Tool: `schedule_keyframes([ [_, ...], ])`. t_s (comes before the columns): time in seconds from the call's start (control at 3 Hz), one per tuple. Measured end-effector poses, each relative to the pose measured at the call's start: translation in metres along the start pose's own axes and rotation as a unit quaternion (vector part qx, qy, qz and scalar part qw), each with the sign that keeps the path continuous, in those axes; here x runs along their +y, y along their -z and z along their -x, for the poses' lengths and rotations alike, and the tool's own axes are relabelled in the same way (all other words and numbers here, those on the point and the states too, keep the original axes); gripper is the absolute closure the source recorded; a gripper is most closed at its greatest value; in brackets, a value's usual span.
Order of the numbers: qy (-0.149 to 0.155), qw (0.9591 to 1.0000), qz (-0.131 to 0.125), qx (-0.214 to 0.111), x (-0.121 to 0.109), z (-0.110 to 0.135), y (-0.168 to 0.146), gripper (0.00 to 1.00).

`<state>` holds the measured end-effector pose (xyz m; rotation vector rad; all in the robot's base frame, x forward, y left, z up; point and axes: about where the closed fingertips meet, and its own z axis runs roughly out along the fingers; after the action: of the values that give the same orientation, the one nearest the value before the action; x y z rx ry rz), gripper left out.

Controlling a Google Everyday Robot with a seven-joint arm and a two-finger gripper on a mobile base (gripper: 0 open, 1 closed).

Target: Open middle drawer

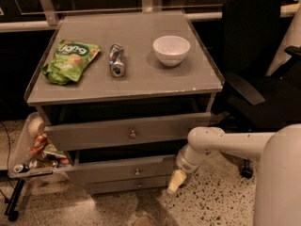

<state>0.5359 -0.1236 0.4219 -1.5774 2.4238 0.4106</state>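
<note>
middle drawer (108,172) found under the pulled-out top drawer (94,135), barely out if at all | hand (175,181) seen by its right end, knob (137,172) untouched, grip open | pull judged undone

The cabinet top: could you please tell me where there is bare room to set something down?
Free: the front strip of the cabinet top, in front of the chip bag, can and bowl, and the back strip behind them. Crowded: the middle row. The end effector is lower, by the right end of the middle drawer.
</note>
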Motion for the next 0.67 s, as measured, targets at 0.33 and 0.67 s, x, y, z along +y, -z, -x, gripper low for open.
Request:
schedule_keyframes([
  [0.33,-0.005,0.9998,0.016,0.011,0.018,-0.011,0.009,0.00],
  [0.67,-0.014,0.9982,0.048,0.034,0.055,-0.035,0.027,0.00],
])
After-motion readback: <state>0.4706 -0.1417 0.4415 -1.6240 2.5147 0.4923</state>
